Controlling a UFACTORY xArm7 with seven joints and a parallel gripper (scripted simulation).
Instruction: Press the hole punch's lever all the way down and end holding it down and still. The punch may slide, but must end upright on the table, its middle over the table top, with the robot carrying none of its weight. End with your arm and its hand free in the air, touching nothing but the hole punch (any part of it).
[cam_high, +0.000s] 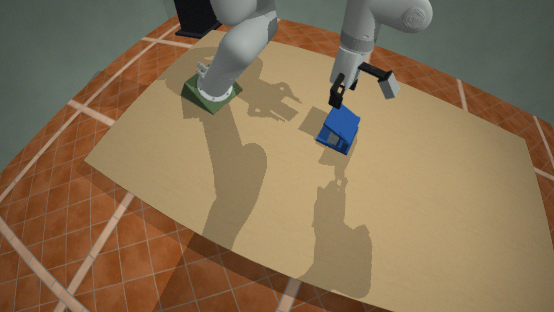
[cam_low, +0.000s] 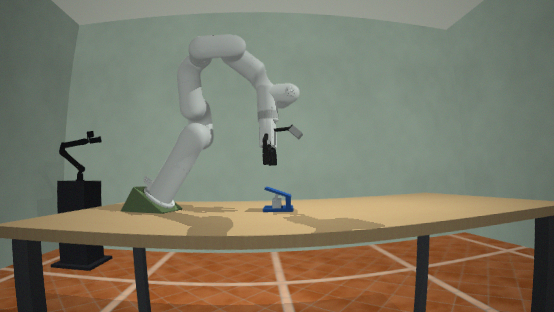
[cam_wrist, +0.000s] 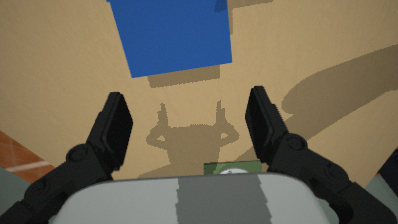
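Observation:
The blue hole punch (cam_high: 339, 130) stands upright on the wooden table near its middle. Its lever (cam_low: 276, 192) slopes up toward the left, raised, over a grey body. My gripper (cam_high: 338, 94) hangs in the air above the raised end of the lever, fingers pointing down, clearly apart from it in the side view (cam_low: 269, 155). In the wrist view the open black fingers frame bare table, and the blue lever top (cam_wrist: 172, 35) lies beyond the fingertips. Nothing is between the fingers.
The arm's green base (cam_high: 211, 93) is fixed at the back left of the table. A black pedestal with a small camera arm (cam_low: 79, 200) stands on the floor beyond the table's left end.

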